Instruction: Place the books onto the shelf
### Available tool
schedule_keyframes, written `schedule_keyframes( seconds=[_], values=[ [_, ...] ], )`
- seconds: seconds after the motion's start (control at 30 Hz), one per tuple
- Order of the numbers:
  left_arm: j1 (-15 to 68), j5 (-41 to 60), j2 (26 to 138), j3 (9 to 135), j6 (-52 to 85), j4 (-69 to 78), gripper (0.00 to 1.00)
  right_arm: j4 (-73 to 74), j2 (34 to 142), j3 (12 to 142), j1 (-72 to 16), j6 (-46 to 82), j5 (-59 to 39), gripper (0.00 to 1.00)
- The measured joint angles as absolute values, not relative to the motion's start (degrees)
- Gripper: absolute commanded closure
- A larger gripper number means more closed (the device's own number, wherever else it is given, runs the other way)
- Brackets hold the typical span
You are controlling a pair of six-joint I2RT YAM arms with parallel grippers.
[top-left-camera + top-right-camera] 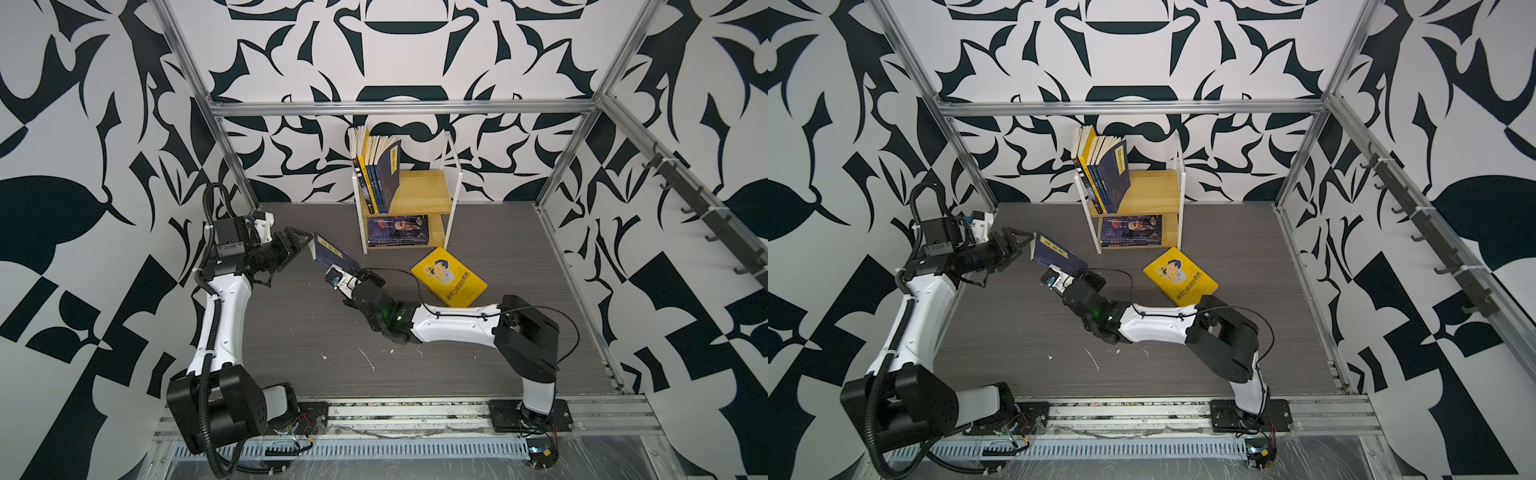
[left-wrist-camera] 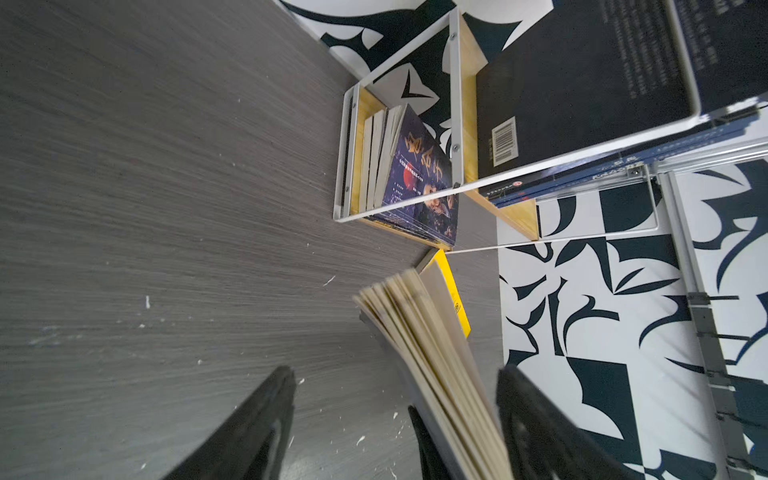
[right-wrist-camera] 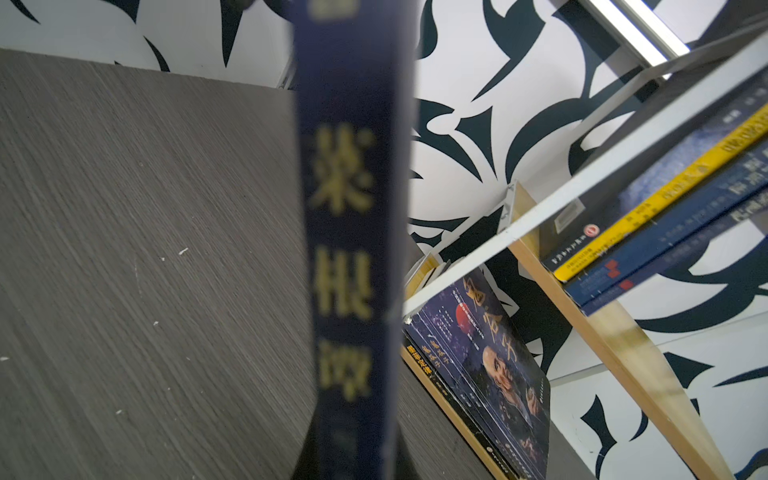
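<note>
- Navy book (image 1: 332, 254), yellow title strip on the cover: it is off the table and tilted. Your right gripper (image 1: 356, 272) is clenched on its 4 o'clock corner. In the right wrist view the blurred spine, with yellow characters, runs straight out from the jaws.
- Your left gripper (image 1: 301, 248) is at the book's 10 o'clock corner, with the jaws spread wide to either side of it. In the left wrist view the fanned page edges stand between the two fingers (image 2: 257, 419), closer to one. You cannot tell whether the pages touch it.
- Yellow book (image 1: 449, 276), cartoon figure on the cover: it lies flat on the table (image 1: 291, 353) at 3 o'clock of your right gripper, apart from it.
- Shelf (image 1: 424, 187): it stands at 12 o'clock on the table against the back wall, at 1 o'clock from the held book.
- Upper tier: a row of upright books (image 1: 380, 174) is packed to the 9 o'clock side, leaning.
- Lower tier: navy portrait books (image 1: 397, 230) are stacked flat, spines facing 6 o'clock.
</note>
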State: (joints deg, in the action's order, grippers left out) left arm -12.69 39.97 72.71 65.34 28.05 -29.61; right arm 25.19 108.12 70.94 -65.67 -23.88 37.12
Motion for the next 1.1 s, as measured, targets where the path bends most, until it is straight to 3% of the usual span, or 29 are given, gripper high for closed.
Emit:
schedule_keyframes(
  seconds=[0.1, 0.4, 0.77, 1.1],
  values=[
    [-13.23, 39.92, 72.71, 65.34, 26.92, -29.63, 0.00, 27.35, 104.49, 66.39, -65.06, -21.78, 36.36, 1.00],
    [-14.41, 38.37, 72.71, 65.36, 22.41, -29.82, 0.00, 30.46, 92.09, 56.55, -59.48, -12.97, 32.08, 1.00],
    [-14.46, 36.64, 72.69, 64.12, 19.49, -29.85, 0.00, 29.98, 81.28, 55.07, -51.24, -5.76, 27.81, 1.00],
    [-14.46, 36.21, 71.88, 63.07, 18.83, -29.80, 0.00, 27.27, 84.14, 64.47, -37.26, 0.56, 22.74, 1.00]
  ],
)
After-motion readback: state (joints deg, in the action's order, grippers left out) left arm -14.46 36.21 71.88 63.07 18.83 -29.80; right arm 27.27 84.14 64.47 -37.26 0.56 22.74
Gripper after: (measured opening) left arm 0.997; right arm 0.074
